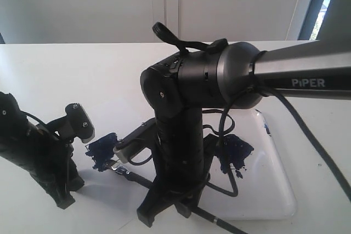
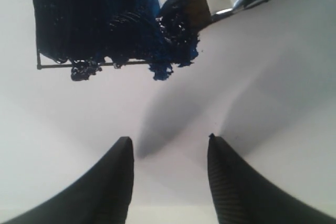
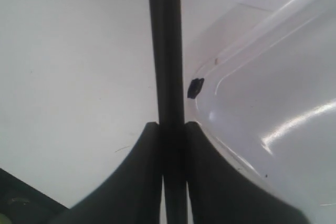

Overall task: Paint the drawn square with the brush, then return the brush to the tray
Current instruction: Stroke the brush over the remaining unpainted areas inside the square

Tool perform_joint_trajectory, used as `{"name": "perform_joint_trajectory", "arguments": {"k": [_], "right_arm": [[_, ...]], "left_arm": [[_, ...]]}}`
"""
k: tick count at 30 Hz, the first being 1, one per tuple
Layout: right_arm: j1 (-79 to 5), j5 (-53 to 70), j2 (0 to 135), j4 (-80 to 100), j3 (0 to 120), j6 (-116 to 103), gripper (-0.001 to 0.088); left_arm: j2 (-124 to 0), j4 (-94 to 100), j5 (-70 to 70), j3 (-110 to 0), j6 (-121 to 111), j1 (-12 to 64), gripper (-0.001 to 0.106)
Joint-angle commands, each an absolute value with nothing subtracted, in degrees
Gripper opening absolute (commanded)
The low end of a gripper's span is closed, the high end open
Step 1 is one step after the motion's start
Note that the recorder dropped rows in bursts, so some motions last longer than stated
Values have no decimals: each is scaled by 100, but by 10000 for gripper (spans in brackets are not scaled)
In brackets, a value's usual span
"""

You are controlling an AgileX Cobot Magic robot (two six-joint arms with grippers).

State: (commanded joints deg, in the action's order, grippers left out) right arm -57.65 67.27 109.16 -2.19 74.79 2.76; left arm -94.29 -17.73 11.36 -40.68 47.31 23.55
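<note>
Brush (image 3: 165, 51), its black handle clamped between the right gripper's (image 3: 170, 127) closed jaws, has its blue bristles at the edge of the blue-filled drawn square (image 2: 89, 19), left of the tray (image 1: 274, 184) on the tabletop (image 1: 55, 80). Left gripper (image 2: 169, 140) hangs open and empty near the square.

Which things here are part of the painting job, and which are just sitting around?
Job:
- drawn square
- brush
- tray
- paint blob in the tray
- right claw, shut on the brush

Idle:
- left claw, open
- dark chip by the tray's rim
</note>
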Motion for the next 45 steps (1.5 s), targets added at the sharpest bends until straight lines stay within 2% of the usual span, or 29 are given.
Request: {"name": "perform_joint_trajectory", "arguments": {"k": [17,34,45], "right_arm": [[-5765,6728,10916,406,7479,-281,0],[-5765,6771,10916,-424,7479,467,0],[-5765,6574,10916,132,7479,0,0]], "left_arm": [[-9429,-1773,1136,-4068,4731,2355,493],[-9429,-1773,1088,-4068,4731,2355,493],[-9429,-1773,1109,-4068,4731,2355,493]]}}
